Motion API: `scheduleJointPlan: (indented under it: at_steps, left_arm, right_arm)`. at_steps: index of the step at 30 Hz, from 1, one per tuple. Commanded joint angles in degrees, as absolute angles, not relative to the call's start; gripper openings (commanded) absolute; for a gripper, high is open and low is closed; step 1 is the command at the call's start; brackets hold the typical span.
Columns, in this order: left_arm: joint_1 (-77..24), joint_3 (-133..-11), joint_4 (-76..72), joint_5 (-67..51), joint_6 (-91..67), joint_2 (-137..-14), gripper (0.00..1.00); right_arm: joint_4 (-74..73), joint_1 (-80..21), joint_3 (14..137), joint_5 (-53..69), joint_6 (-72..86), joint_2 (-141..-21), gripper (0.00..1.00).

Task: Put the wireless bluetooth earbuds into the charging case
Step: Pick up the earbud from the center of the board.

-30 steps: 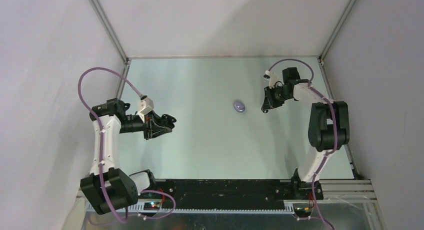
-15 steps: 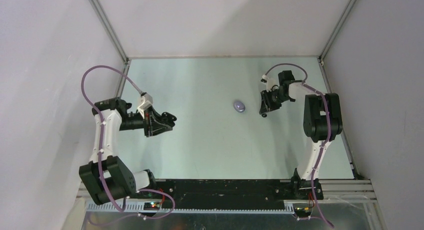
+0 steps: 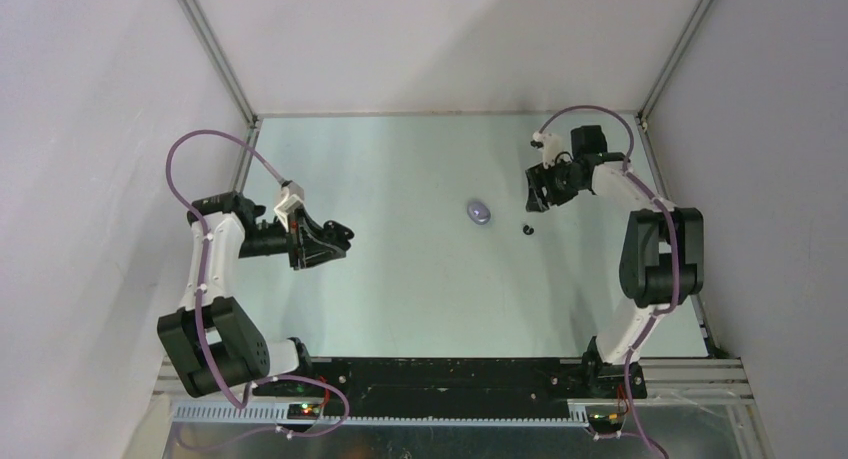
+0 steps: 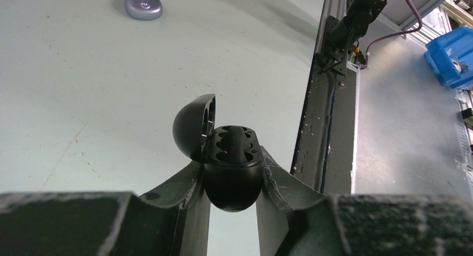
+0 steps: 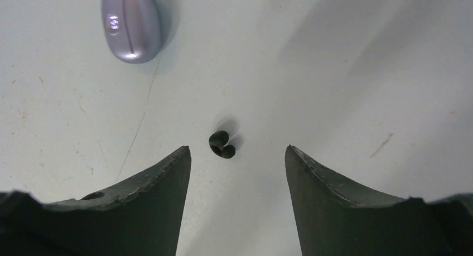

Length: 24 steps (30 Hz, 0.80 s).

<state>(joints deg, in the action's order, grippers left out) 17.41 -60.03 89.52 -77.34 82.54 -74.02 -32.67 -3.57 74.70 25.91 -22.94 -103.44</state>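
Pale green table (image 3: 400, 289): left gripper (image 4: 232, 171) clamped on the open black charging case (image 4: 231, 150); right gripper (image 5: 237, 151), jaws just spread, has let a black earbud (image 5: 222, 144) drop near the closed purple case (image 5: 131, 24), so it likely needs regrasping before insertion.

The black earbud (image 3: 527, 229) is seen in the top view only as a tiny dark dot, and it is cut by the upper edge in the left wrist view. The sides of the open black case (image 4: 230, 186) are covered by the fingers (image 4: 178, 193) of the left gripper (image 4: 231, 160); what lies in its dark wells cannot be made out.
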Motion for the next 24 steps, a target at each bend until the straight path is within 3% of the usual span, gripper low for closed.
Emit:
scheduleJointPlan:
  at_steps: [1, 10, 24]
  left_arm:
    - [17.9, -61.4, 91.9, -80.6, 82.7, -74.1, 0.15]
    - [17.9, -61.9, 92.0, -80.6, 82.4, -74.3, 0.14]
    - [17.9, -63.8, 91.8, -78.6, 80.6, -74.3, 0.13]
  right_arm:
    - [-32.2, -3.6, 72.9, 26.9, -30.6, -96.5, 0.65]
    - [-28.5, -9.9, 63.3, 23.8, -38.1, -93.1, 0.61]
    - [-22.2, -15.7, 59.4, 14.6, -41.0, -94.9, 0.57]
